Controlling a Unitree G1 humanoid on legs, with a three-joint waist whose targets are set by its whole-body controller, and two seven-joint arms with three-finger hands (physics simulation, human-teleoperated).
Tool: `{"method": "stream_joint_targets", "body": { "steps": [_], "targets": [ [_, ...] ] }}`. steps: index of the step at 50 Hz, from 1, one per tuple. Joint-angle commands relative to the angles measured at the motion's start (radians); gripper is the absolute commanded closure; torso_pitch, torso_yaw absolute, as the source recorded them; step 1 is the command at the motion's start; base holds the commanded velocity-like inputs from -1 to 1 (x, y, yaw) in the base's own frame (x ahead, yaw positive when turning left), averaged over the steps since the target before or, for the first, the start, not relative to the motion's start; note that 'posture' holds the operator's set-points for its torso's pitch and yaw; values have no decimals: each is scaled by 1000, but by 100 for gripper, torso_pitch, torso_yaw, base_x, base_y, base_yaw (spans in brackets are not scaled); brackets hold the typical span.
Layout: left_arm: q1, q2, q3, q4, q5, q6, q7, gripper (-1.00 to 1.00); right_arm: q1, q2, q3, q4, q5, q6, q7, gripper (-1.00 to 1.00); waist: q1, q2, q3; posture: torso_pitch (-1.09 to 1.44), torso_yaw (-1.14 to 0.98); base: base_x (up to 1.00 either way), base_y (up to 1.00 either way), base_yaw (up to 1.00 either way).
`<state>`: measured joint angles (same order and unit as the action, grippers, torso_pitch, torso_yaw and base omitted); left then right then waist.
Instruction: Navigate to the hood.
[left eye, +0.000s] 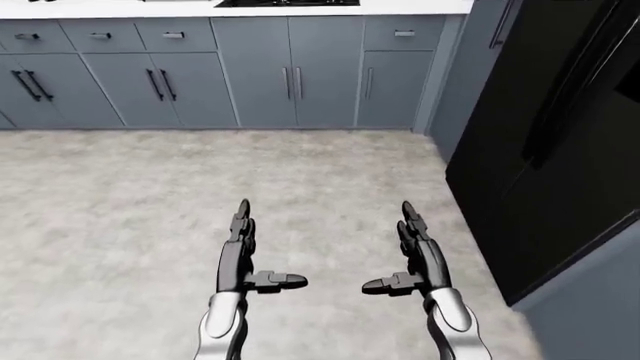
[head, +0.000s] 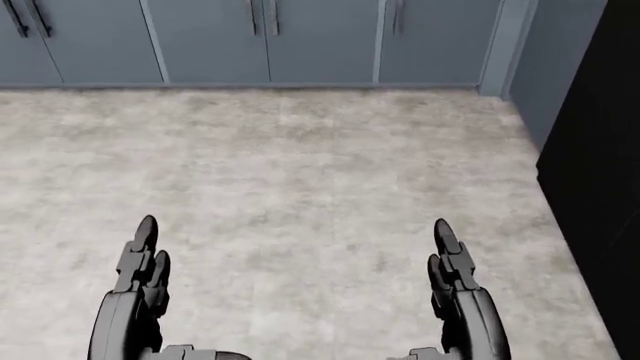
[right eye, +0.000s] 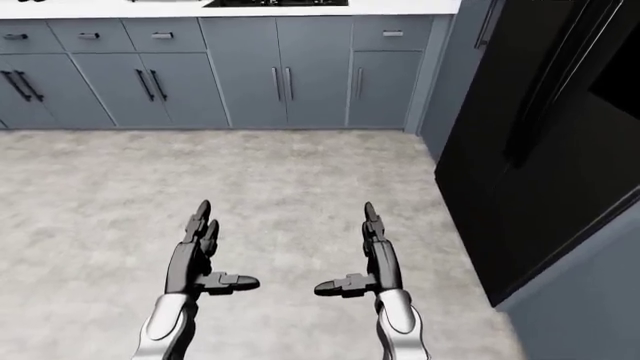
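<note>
Walking is the step in hand, judging by the scene: the left hand (left eye: 243, 255) and right hand (left eye: 415, 251) are held out low over the floor (left eye: 120, 210), fingers straight and close together, thumbs turned toward each other, holding nothing. Beyond them, a run of grey-blue cabinets (left eye: 250, 75) lines the far wall under a pale countertop (left eye: 100, 9), and a dark cooktop (left eye: 285, 3) is set into that top at the upper edge of the left-eye view. A tall black refrigerator (left eye: 560, 150) fills the right side. The hood itself is not in view; it likely hangs above the cooktop, out of frame. The next move calls for stepping ahead toward the cabinets, keeping well apart from the refrigerator.
</note>
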<state>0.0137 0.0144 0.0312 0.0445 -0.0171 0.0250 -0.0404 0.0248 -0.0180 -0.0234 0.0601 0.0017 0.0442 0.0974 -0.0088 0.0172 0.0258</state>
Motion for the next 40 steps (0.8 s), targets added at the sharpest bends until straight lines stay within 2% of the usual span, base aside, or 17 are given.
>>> {"method": "stream_joint_targets", "body": {
  "steps": [1, 5, 10, 12, 15, 17, 20, 22, 23, 24, 25, 26, 33, 35, 37, 38, 40],
  "targets": [
    [-16, 5, 7, -40, -2, -27, 3, -100, -20, 1, 5, -41, 4, -30, 2, -100, 3, -1, -14, 0, 0, 0, 12, 0],
    [-16, 5, 7, -40, -2, -27, 3, -100, -17, 1, 9, -47, 0, -28, 2, -100, 4, -8, -15, 0, 0, 0, 12, 0],
    [-16, 5, 7, -40, -2, -27, 3, -100, -19, 0, 10, -42, -2, -29, 4, -100, 1, -36, -8, 0, 0, 0, 13, 0],
    [-16, 5, 7, -40, -2, -27, 3, -100, -20, 0, 10, -39, -3, -30, 5, -100, 0, -29, -12, 0, 0, 0, 21, 0],
    [-16, 5, 7, -40, -2, -27, 3, -100, -21, 0, 10, -38, -3, -33, 6, -100, -4, -51, -16, 0, 0, 0, 33, 0],
    [-16, 5, 7, -40, -2, -27, 3, -100, -20, 0, 10, -39, -3, -33, 7, -100, -4, -52, -20, 0, 0, 0, 33, 0],
    [-16, 5, 7, -40, -2, -27, 3, -100, -17, 1, 11, -46, -4, -28, 7, -100, -4, -23, -7, 0, 0, 0, 33, 0],
    [-16, 5, 7, -40, -2, -27, 3, -100, -17, 1, 12, -48, -4, -27, 7, -100, -5, 10, -1, 0, 0, 0, 32, 0],
    [-16, 5, 7, -40, -2, -27, 3, -100, -19, 0, 11, -42, -3, -31, 8, -100, -5, 39, -8, 0, 0, 0, 33, 0],
    [-16, 5, 7, -40, -2, -27, 3, -100, -19, 0, 11, -40, -4, -33, 8, -100, -2, 85, -24, 0, 0, 0, 34, 0],
    [-16, 5, 7, -40, -2, -27, 3, -100, -19, 0, 11, -41, -4, -32, 8, -100, 11, 43, -19, 0, 0, 0, 33, 0],
    [-16, 5, 7, -40, -2, -27, 3, -100, -18, 0, 10, -41, -4, -32, 8, -100, 7, 51, -12, 0, 0, 0, 34, 0],
    [-16, 5, 7, -40, -2, -27, 3, -100, -18, 1, 9, -43, -2, -29, 6, -100, 6, -25, 1, 0, 0, 0, 33, 0],
    [-16, 5, 7, -40, -2, -27, 3, -100, -21, 1, 7, -35, 0, -33, 6, -100, 3, -54, 2, 0, 0, 0, 33, 0],
    [-16, 5, 7, -40, -2, -27, 3, -100, -21, 1, 6, -35, 1, -36, 4, -100, -1, -109, -15, 0, 0, 0, 33, 0],
    [-16, 5, 7, -40, -2, -27, 3, -100, -19, 1, 6, -39, 2, -32, 4, -100, -13, -67, -7, 0, 0, 0, 33, 0],
    [-16, 5, 7, -40, -2, -27, 3, -100, -22, 1, 5, -34, 3, -33, 3, -100, -10, -80, -12, 0, 0, 0, 33, 0]
  ]
}}
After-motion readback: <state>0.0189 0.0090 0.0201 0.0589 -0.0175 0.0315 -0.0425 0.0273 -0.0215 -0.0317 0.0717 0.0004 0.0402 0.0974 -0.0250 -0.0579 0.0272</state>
